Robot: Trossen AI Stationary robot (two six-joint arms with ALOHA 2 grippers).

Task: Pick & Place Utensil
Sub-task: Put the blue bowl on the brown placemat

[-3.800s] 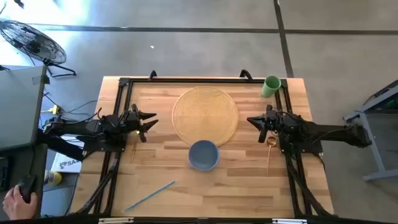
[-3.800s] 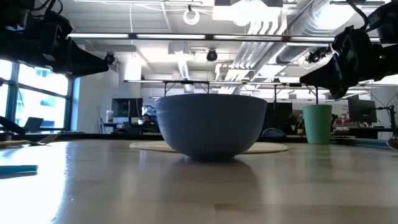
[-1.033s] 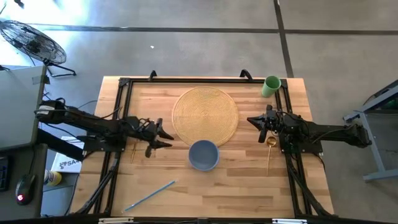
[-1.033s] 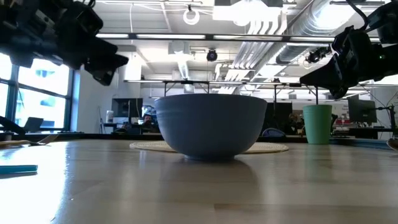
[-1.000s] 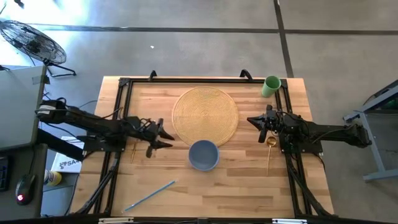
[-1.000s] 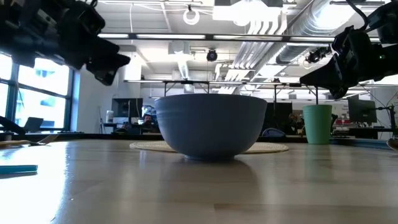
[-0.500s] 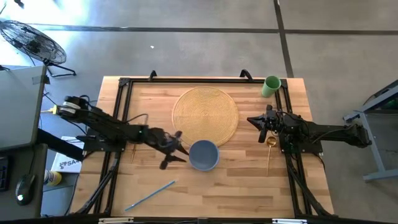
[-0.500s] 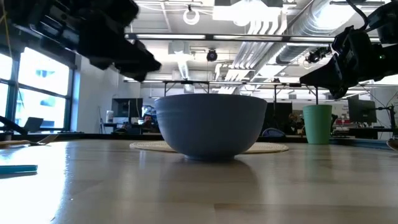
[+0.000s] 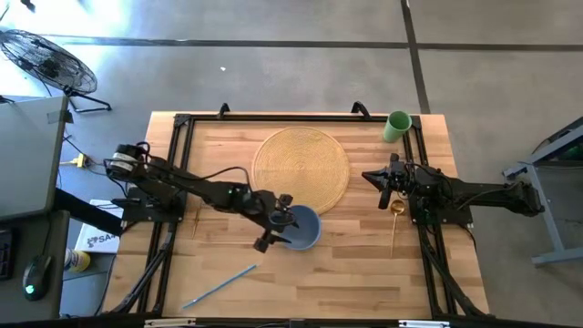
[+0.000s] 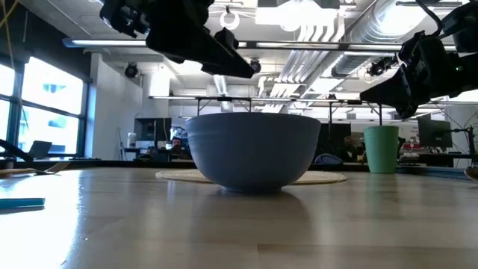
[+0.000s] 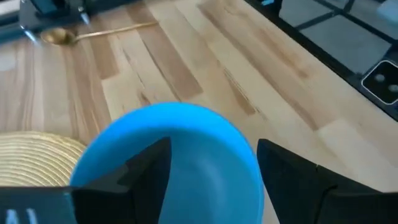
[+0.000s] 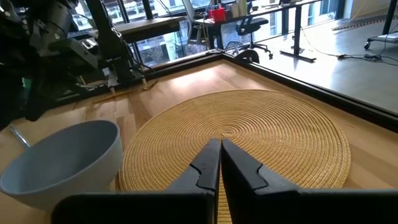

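Note:
A blue bowl [image 9: 301, 228] stands on the wooden table just near of a round woven mat [image 9: 301, 169]. My left gripper [image 9: 276, 221] is open and empty. It hovers above the bowl's left rim, its fingers well apart over the bowl [image 11: 180, 155] in the left wrist view and clear above it in the low view [image 10: 224, 52]. My right gripper [image 9: 372, 178] is shut and empty, off the table at the mat's right edge. A gold spoon [image 9: 394, 223] lies on the table under the right arm. A thin blue utensil [image 9: 219, 287] lies flat near the front left.
A green cup [image 9: 397, 126] stands at the far right corner. A thin gold utensil [image 9: 194, 223] lies by the left rail. A black frame [image 9: 182, 123] borders the table. Bare wood lies in front of the bowl.
My left gripper has swung from the table's left side toward the right and a little nearer, reaching out to the blue bowl; it now hovers over the bowl's left rim. The bowl and the right arm have kept still.

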